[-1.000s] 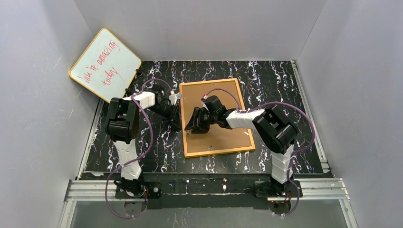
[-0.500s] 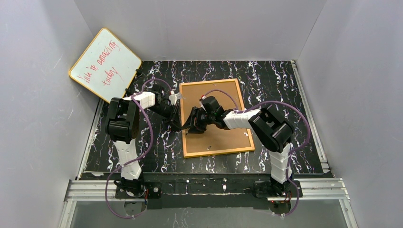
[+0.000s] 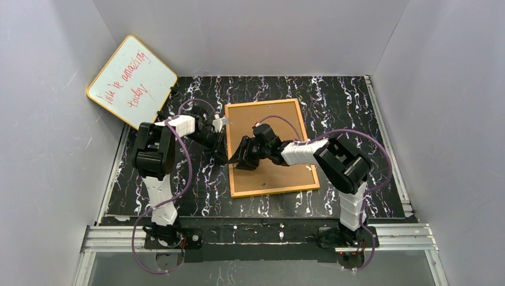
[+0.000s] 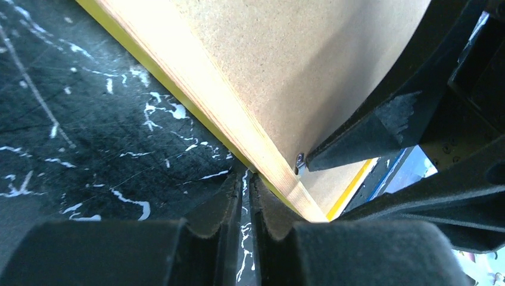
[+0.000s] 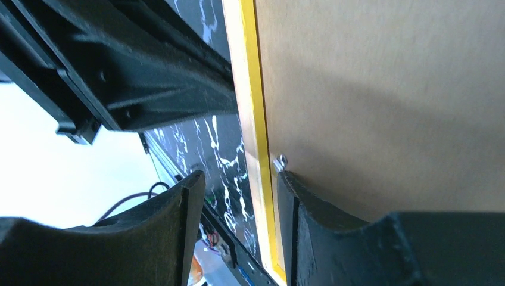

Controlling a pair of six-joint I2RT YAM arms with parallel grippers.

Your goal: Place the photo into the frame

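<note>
Left gripper [image 4: 245,179]: fingers [image 4: 211,208] drawn almost together, with only a sliver of table [image 4: 89,119] showing between them. Nothing is held. The tips sit low, just beside the left edge of the frame [image 3: 275,190].
Right gripper [image 5: 239,179]: jaws partly apart and gripping nothing. They straddle that same edge, one finger [image 5: 315,214] on the backing board [image 3: 280,173], the other off the rim over the table.
Metal tab [image 5: 280,161]: small retaining clip at the board's margin, touched by the right finger's tip.
Backing board: plain brown, seated flat inside the rim.
Frame: lies face down at mid-table, its yellow edge showing round the board. Both grippers meet at its left side.
Photo: not visible in any view. Whether it lies beneath the board cannot be told.
Step in hand (judged): working the tab on the left rim, either to free the board or to lock it.
Next move (judged): a short pinch at the tab, light enough not to slide the frame. The left gripper is placed to brace the edge.
Hidden: the glass, the frame's front and any other tabs. In the top view the arms cover part of the left rim.
Whiteboard [image 3: 131,80]: leans at the far-left wall, well apart.
</note>
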